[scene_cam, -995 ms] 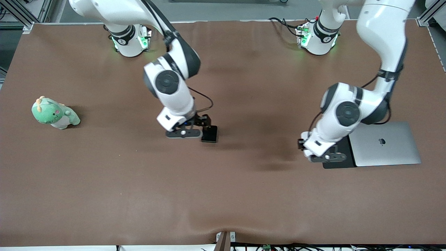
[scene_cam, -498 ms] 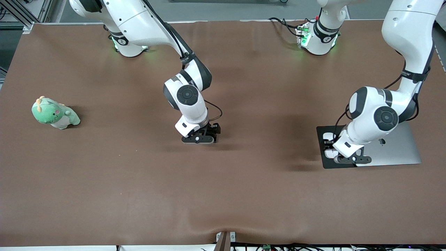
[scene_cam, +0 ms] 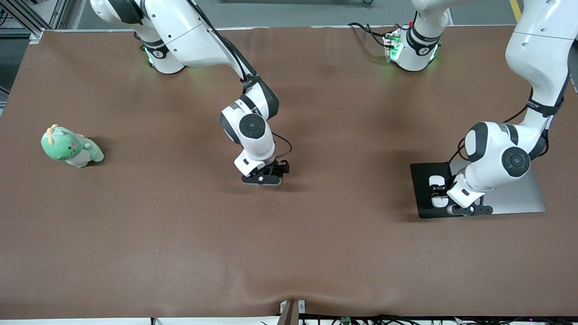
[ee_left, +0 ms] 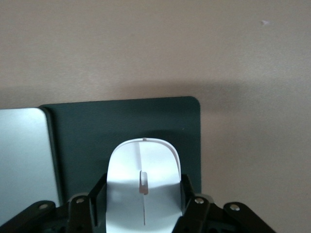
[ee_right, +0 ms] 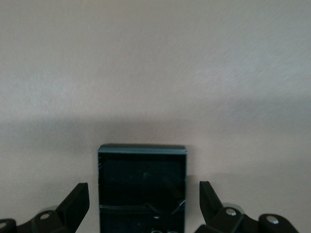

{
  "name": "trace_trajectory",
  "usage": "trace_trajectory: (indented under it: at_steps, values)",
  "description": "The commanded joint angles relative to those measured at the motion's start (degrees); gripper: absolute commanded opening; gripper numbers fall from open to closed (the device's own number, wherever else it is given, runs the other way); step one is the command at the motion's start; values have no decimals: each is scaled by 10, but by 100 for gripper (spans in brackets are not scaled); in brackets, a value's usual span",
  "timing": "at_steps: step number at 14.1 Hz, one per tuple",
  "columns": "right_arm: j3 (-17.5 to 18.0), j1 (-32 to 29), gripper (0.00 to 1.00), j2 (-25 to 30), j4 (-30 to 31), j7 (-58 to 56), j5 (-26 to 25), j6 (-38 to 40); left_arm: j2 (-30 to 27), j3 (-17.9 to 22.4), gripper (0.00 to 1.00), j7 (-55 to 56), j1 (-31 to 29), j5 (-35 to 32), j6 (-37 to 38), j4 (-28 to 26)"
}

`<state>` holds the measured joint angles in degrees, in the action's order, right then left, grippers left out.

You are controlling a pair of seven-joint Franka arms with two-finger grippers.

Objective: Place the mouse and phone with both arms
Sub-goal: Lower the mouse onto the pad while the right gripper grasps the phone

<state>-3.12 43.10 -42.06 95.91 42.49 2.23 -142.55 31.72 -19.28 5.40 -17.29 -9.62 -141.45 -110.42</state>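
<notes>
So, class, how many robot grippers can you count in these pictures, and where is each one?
2. The left gripper is down at the white mouse on the black pad beside the laptop. The right gripper is down over the black phone mid-table, fingers open either side.

We see a smooth, shiny white plastic mouse (ee_left: 144,187) on a dull black pad (ee_left: 121,131). The phone (ee_right: 142,187) is glossy black, like glass. The worktop (scene_cam: 289,253) looks like soft, matt brown cloth.
</notes>
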Motion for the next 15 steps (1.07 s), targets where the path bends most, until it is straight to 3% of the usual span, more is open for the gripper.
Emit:
trace_trajectory:
  at_steps: [1, 5, 8, 9, 10, 11, 12, 15]
  values:
    - [-7, 13, 100, -11, -7, 18, -9, -9, 14, -2, 44, 9, -1, -12, -35, -9]
    - [-8, 17, 100, -22, -7, 18, -9, -12, 23, -1, 46, 16, 0, -15, -61, -21]
    - [-8, 15, 100, -23, -9, 12, -12, -12, 29, -1, 58, 17, -1, -25, -62, -17]
    - [-8, 12, 81, -25, -9, 9, -31, -12, 29, -1, 84, 17, 0, -25, -62, -17]
    - [-7, 6, 35, -25, -11, 9, -47, -10, 25, -1, 100, 18, 2, -25, -61, -17]
    - [-7, 5, 5, -23, -12, 12, -47, -8, 18, -1, 100, 17, 4, -26, -59, -16]
    - [-7, 0, 0, -19, -20, 9, -45, 0, 8, -1, 100, 18, 5, -26, -58, -15]
    - [-7, -32, 0, 19, -24, 2, -45, 73, -24, -8, 100, 18, 9, -26, -45, -12]
